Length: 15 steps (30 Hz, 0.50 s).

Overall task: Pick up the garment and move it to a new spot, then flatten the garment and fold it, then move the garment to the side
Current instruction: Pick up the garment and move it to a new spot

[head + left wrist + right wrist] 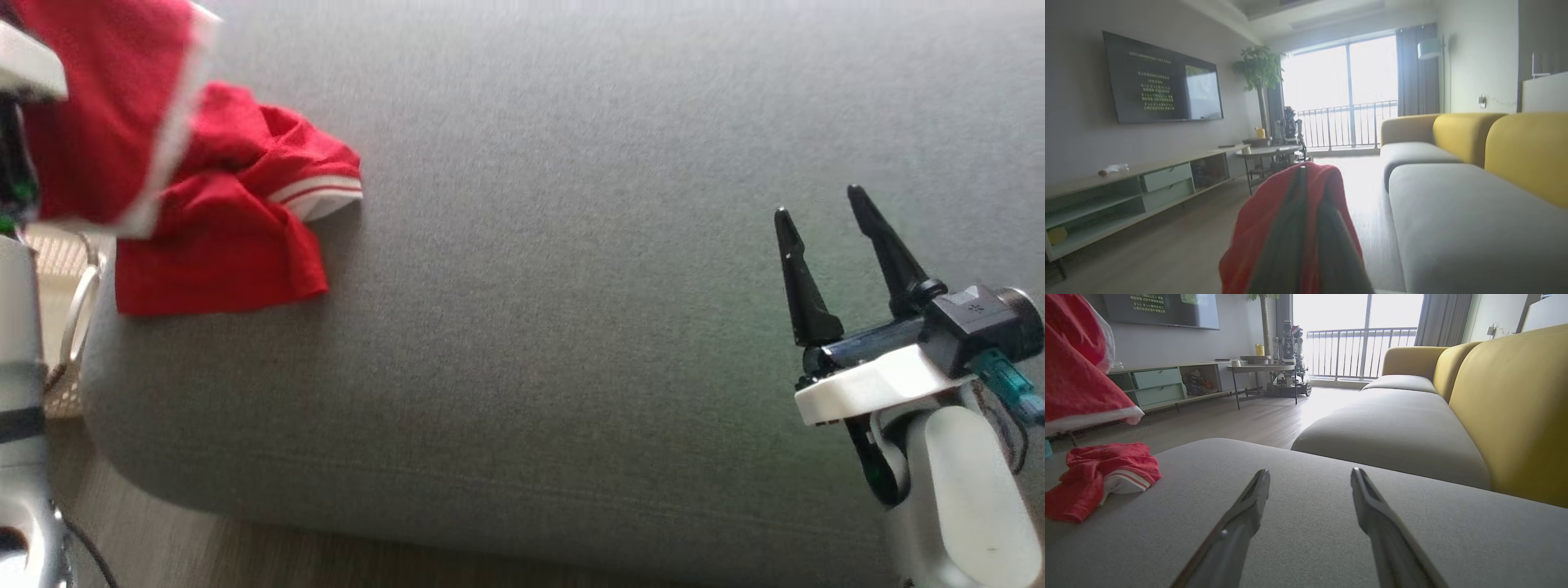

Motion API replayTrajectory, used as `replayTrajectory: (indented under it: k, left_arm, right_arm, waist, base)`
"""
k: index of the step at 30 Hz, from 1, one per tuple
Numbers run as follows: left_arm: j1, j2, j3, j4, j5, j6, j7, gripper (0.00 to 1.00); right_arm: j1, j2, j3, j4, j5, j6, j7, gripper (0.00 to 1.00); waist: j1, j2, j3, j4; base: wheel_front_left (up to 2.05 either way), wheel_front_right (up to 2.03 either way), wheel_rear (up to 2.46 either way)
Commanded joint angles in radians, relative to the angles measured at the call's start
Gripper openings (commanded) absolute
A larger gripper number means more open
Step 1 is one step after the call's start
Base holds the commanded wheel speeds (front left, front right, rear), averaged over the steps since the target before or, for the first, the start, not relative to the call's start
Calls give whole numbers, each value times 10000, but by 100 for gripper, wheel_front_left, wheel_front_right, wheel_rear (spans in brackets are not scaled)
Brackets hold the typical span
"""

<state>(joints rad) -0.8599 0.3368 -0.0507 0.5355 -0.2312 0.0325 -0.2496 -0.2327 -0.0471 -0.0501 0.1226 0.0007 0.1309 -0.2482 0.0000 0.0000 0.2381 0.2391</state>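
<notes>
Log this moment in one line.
left gripper: shut on red white-trimmed fabric garment | right gripper: open, empty | garment: partly on grey sofa cushion

Right gripper point(1310, 473): fingers point(1249, 510) spread wide apart, pointing along the grey seat cushion point(1331, 539), low over it; contact can't be told. Red garment point(1090, 477) bunched at the cushion's left end, white-striped cuff point(1124, 482) facing the gripper, well apart from the fingers. More red cloth point(1073, 384) with a white hem hangs in the air at upper left, above the heap; can't tell where the two join. Yellow backrest point(1506, 408) on the right, second grey cushion point(1392, 428) beyond. Across the wood floor point(1241, 420): TV point(1163, 310) on the wall, low cabinet point(1155, 386) with pale green drawers, round table point(1261, 369), small robot figure point(1290, 347) by the balcony railing point(1359, 351).
</notes>
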Motion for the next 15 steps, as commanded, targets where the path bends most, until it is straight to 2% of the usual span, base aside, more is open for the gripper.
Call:
replayTrajectory:
  k: [1,7,15]
  left_arm:
    - [-347,588,363,-837,65,27,-116,0]
    - [70,253,152,-2723,-7,-116,-67,0]
    - [462,-650,-716,-4542,-363,-229,916,0]
  right_arm:
    - [11,-31,293,-236,108,-2,-97,100]
    - [67,-31,179,-31,484,-2,-129,100]
    - [39,-31,-2,-183,732,-2,-133,100]
  waist:
    - [0,0,-371,-223]
    - [0,0,-922,-760]
    - [0,0,-1149,-1881]
  base:
    - [0,0,0]
    - [0,0,0]
    - [0,0,0]
